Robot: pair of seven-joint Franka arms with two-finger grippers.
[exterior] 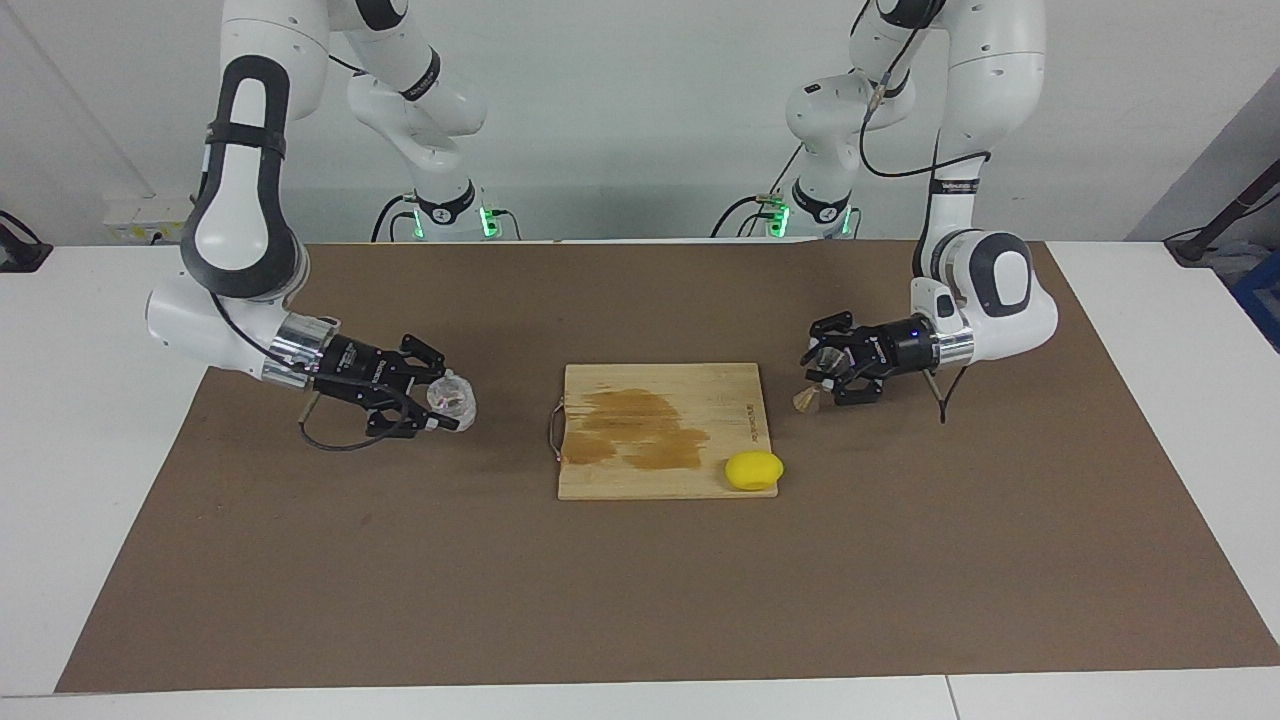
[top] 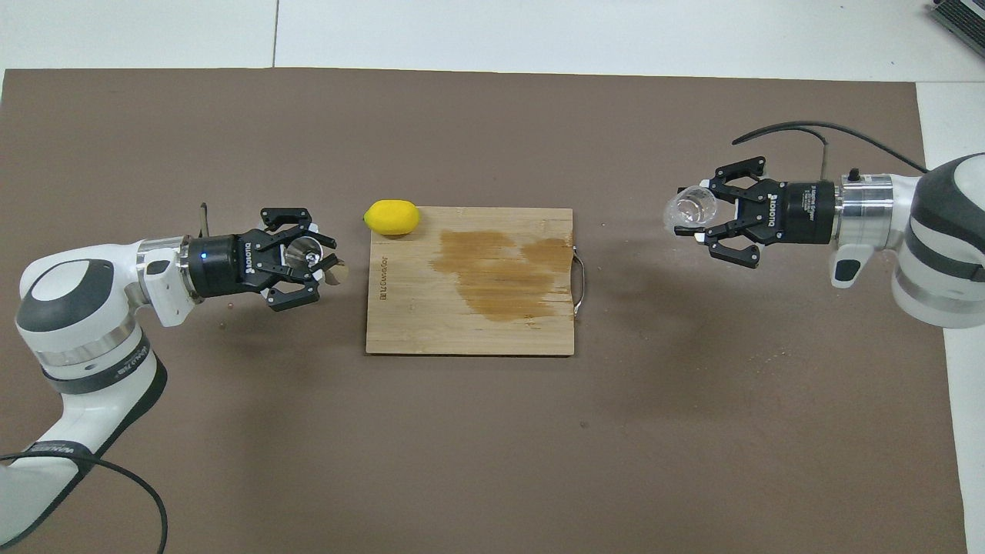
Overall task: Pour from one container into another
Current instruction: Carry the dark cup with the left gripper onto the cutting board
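My right gripper [exterior: 443, 402] [top: 699, 217] is shut on the small clear glass cup [exterior: 455, 396] [top: 687, 209]. It holds the cup in the air over the brown mat, a short way off the handle end of the cutting board. The cup is tilted, with its mouth toward the board. My left gripper [exterior: 824, 376] [top: 314, 259] is shut on the silver hourglass jigger [exterior: 808, 398] [top: 305, 250]. It holds the jigger slantwise over the mat, just off the board's edge at the left arm's end.
A wooden cutting board [exterior: 690, 385] [top: 400, 323] with a dark wet stain lies mid-table on the brown mat [exterior: 640, 600]. Its metal handle [top: 581, 283] points toward the right arm's end. A yellow lemon [exterior: 754, 470] [top: 392, 216] sits at the board's corner.
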